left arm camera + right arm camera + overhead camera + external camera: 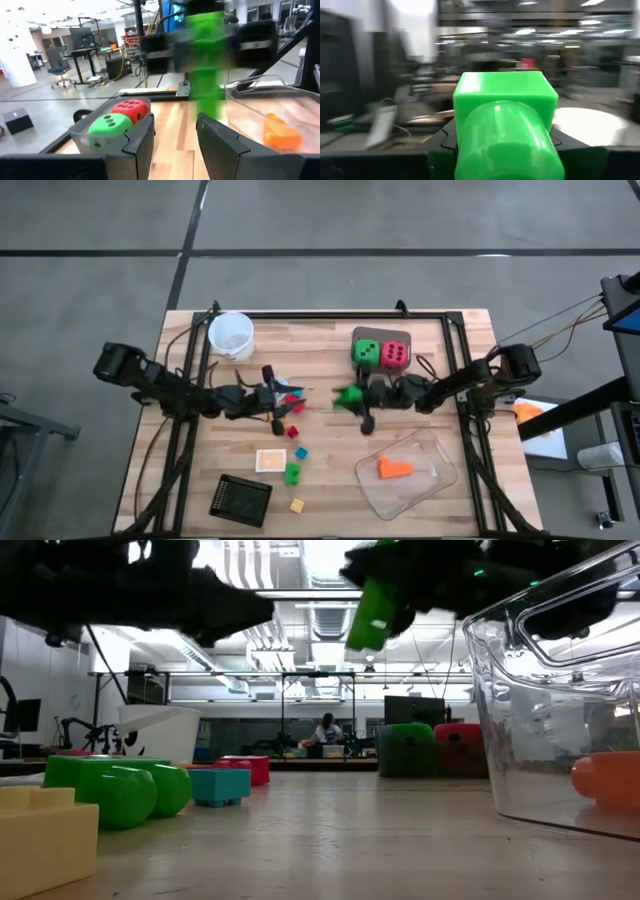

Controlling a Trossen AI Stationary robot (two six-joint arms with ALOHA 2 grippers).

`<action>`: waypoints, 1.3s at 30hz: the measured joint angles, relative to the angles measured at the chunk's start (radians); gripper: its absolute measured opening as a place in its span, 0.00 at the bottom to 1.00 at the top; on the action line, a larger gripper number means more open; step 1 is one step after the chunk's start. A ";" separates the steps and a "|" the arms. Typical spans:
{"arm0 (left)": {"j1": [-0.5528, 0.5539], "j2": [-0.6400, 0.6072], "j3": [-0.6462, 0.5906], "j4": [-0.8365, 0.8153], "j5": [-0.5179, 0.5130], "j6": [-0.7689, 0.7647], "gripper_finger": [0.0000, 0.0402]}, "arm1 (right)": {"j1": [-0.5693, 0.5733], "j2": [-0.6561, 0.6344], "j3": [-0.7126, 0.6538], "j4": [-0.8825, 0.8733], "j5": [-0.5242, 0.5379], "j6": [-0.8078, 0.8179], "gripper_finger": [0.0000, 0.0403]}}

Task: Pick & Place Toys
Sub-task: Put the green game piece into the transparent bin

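table: light wood slats, dark frame at the edges; the high view alone shows all of it.
left arm: reaches in from the table's left side, held well above the table toward the centre.
right arm: reaches in from the right side, toward the centre.
tray: clear plastic, front right; the low view shows its wall close up on the right.
cup: white, back left corner.
black pad: front left, seen only from above.
dice: green and pink-red, touching, on a dark base at the back right of centre; the left wrist view shows the dots plainly.
right gripper: mid-table, just in front of the dice, closed on a green brick; the low view shows the brick raised clear of the table, tilted; its own wrist view is filled by the brick's stud.
left gripper: left of centre, over the small toys; fingers parted with nothing between them, told by its wrist view.
wedge: orange, lying inside the tray.
white-rimmed square box: front of centre, peach inside.
second green brick: just right of the square box.
red and blue bricks: small, between left gripper and second green brick.
yellow cube: nearest the front edge.
room: a person far back, low view only.
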 joint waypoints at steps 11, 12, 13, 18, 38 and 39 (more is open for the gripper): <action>-0.010 -0.059 -0.062 -0.008 0.006 -0.016 0.37 | 0.291 -0.145 -0.032 -0.226 -0.071 0.044 0.30; -0.010 -0.059 -0.062 -0.009 0.006 -0.015 0.37 | 0.324 -0.174 -0.024 -0.305 -0.032 0.044 0.30; -0.010 -0.059 -0.059 -0.016 0.006 -0.012 0.37 | 0.356 -0.201 -0.013 -0.383 0.006 0.044 0.30; -0.010 -0.059 -0.057 -0.024 0.006 -0.012 0.37 | 0.513 -0.325 0.104 -0.887 0.233 0.110 0.30; -0.010 -0.059 -0.057 -0.122 0.004 -0.016 0.37 | 0.666 -0.163 0.281 -1.594 0.405 0.560 0.30; -0.010 -0.059 -0.057 -0.123 0.004 -0.016 0.37 | 0.666 -0.156 0.282 -1.595 0.402 0.566 0.30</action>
